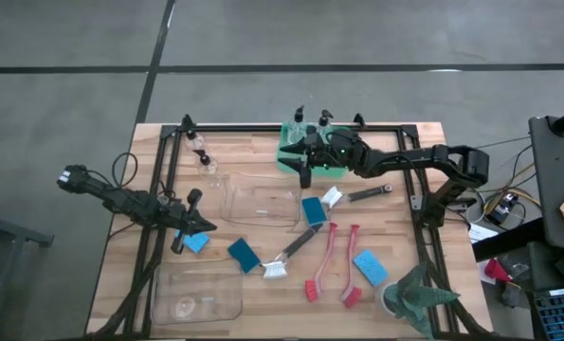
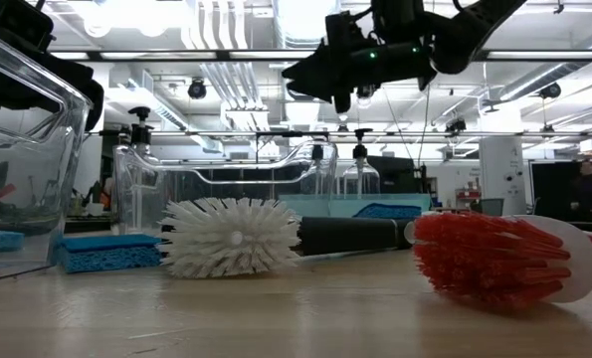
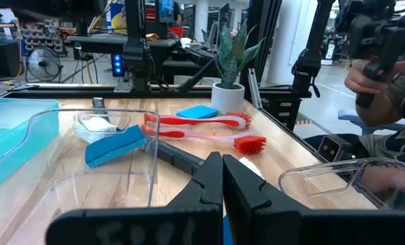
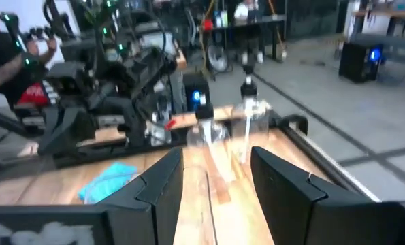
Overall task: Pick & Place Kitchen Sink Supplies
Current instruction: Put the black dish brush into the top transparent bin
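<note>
The kitchen sink supplies mostly lie loose in the middle of the wooden table [image 1: 263, 142] in the high view. A blue sponge [image 1: 313, 210] sits near the center, another blue sponge [image 1: 245, 254] lies lower left of it, and a third blue sponge [image 1: 370, 267] lies lower right. Two red brushes [image 1: 334, 265] and a black brush with white bristles [image 1: 291, 252] lie between them. Two small clear pump bottles with black tops [image 1: 202, 156] stand at the upper left of the table. Two more seem to stand in the green see-through tray [image 1: 289, 156] at the top middle.

So I think a little is put away and most is still left to do. The clear plastic bin [image 1: 196, 296] at the lower left looks empty.

The right gripper [image 1: 307, 156] hangs over the green tray with its fingers partly apart and nothing between them. The left gripper [image 1: 204, 224] is squeezed tight with nothing in it, held well above the table over a fourth blue sponge [image 1: 196, 242] at the left.
</note>
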